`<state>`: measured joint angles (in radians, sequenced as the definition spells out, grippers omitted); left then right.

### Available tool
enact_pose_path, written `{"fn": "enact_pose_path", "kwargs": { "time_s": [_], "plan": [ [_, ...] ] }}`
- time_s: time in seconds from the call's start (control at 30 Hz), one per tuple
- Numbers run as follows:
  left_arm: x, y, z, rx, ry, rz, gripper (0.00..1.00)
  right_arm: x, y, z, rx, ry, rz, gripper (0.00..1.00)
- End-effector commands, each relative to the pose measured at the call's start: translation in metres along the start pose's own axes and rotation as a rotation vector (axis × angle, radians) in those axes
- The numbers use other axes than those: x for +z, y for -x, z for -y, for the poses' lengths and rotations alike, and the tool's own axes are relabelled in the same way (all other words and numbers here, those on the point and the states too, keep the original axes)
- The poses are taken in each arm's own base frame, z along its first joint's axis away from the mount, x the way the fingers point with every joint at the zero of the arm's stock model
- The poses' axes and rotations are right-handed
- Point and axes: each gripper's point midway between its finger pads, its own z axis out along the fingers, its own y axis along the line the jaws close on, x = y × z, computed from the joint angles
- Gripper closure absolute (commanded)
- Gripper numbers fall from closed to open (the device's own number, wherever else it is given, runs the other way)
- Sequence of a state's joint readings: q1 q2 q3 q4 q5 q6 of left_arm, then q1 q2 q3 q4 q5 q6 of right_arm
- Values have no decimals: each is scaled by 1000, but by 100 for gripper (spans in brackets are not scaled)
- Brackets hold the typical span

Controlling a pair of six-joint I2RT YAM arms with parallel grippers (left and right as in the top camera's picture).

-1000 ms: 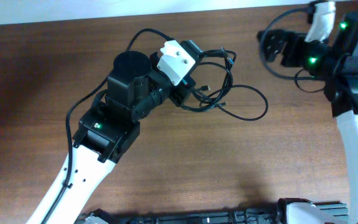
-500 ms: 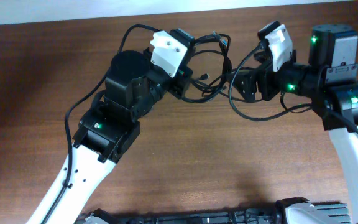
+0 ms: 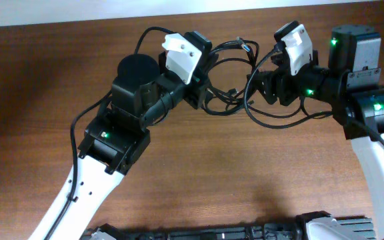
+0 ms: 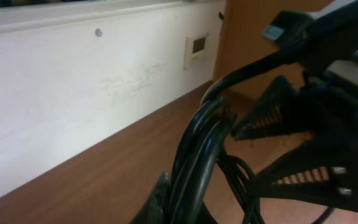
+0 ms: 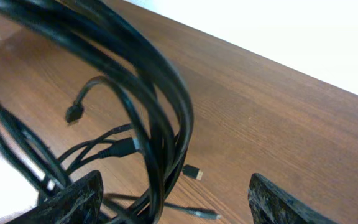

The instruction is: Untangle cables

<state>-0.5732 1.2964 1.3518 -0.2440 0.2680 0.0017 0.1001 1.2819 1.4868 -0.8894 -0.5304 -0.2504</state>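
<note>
On the left, your left gripper (image 3: 204,79) is clamped on the cables (image 4: 194,149), holding the bundle above the wooden table (image 3: 199,173) near its far edge. To the right, the right gripper (image 3: 261,85) has its jaws apart around the hanging loops, probably not yet pressing on them. Next, close on one loop and draw it rightward. Which cord each small plug (image 5: 191,172) belongs to is lost in the tangle.
</note>
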Motion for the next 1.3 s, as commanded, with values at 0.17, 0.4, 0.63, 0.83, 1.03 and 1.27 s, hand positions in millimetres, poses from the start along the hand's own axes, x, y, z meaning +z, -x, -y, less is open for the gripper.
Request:
{"fn": "enact_pose_path", "kwargs": {
  "time_s": [0.17, 0.4, 0.63, 0.83, 1.03, 1.27],
  "plan": [
    [-6, 21, 10, 3, -50, 65, 100, 3, 3, 1, -10, -8, -6, 96],
    [-6, 18, -12, -5, 79, 54, 100, 3, -14, -3, 27, 7, -70, 96],
    [-15, 10, -55, -165, 335, 51, 100, -1, -38, 4, 92, -51, -171, 96],
    [-18, 10, -64, -232, 384, 69, 100, -12, -61, 42, 313, -324, -248, 96],
    [-18, 12, -63, -243, 382, 79, 100, -19, -67, 56, 454, -440, -241, 96],
    [-16, 11, -59, -243, 355, 70, 100, -19, -67, 56, 446, -437, -241, 96]
  ]
}}
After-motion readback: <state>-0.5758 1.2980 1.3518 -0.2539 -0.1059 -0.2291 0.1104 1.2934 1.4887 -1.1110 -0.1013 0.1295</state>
